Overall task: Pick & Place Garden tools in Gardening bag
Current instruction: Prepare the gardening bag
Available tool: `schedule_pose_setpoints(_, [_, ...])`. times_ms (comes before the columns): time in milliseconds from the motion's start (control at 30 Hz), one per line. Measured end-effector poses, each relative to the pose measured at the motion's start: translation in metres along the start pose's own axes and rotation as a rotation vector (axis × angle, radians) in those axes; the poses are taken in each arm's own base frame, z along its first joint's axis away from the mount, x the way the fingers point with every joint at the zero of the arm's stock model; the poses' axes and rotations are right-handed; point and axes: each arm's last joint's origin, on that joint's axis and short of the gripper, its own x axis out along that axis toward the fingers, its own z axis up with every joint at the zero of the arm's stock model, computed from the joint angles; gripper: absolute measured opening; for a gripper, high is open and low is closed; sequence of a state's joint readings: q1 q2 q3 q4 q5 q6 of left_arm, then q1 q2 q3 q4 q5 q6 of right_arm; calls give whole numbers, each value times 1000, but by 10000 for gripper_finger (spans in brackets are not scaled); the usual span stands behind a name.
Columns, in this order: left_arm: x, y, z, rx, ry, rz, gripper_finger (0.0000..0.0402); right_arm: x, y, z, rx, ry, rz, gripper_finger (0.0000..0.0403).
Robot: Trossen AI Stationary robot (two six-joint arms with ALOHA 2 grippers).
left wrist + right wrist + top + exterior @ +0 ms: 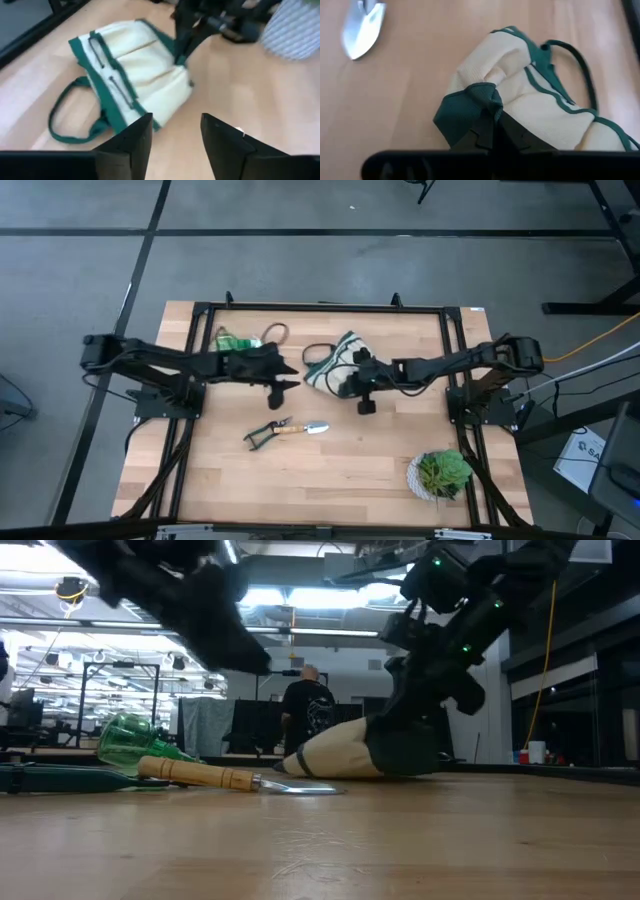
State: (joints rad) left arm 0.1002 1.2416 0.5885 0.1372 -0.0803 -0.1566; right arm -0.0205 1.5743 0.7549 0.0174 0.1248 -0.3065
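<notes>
This is a big robot lab: two dark robot arms [170, 365] sit on a wooden tabletop [330, 470], with bright ceiling lights [300, 598], metal frames [120, 690] and a person [307, 710] standing behind.

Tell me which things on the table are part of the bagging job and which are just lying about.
Part of the job:
- gardening bag
- trowel
- pruning shears
- bright green item
- right gripper, shut on the bag's green trim

Lying about:
- potted plant
</notes>
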Motion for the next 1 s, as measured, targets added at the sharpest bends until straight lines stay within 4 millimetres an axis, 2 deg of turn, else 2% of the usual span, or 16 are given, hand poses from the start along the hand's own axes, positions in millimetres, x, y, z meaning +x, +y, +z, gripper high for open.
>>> schedule_pose_setpoints(100, [23,3,3,46,101,12,178,-1,5,-2,-10,-12,24,5])
schedule_pose_setpoints(233, [51,6,9,41,166,-119,184,-2,13,2,-57,-20,4,5])
schedule_pose_setpoints(300, [61,9,9,73,194,-161,185,-3,17,4,-101,-31,-8,5])
schedule_pose_setpoints(433, [74,23,13,66,179,-121,185,-4,24,7,-162,-45,-7,5])
schedule_pose_setpoints(567, [83,46,12,-58,158,-102,185,-5,29,8,-210,-53,1,4])
schedule_pose_setpoints(700, [97,65,4,-232,156,-236,185,-6,31,9,-247,-57,4,4])
schedule_pose_setpoints(800, [111,71,-9,-351,190,-305,185,-6,31,9,-255,-58,4,4])
schedule_pose_setpoints(1000, [129,78,-32,-504,258,-326,185,-6,31,9,-280,-59,1,4])
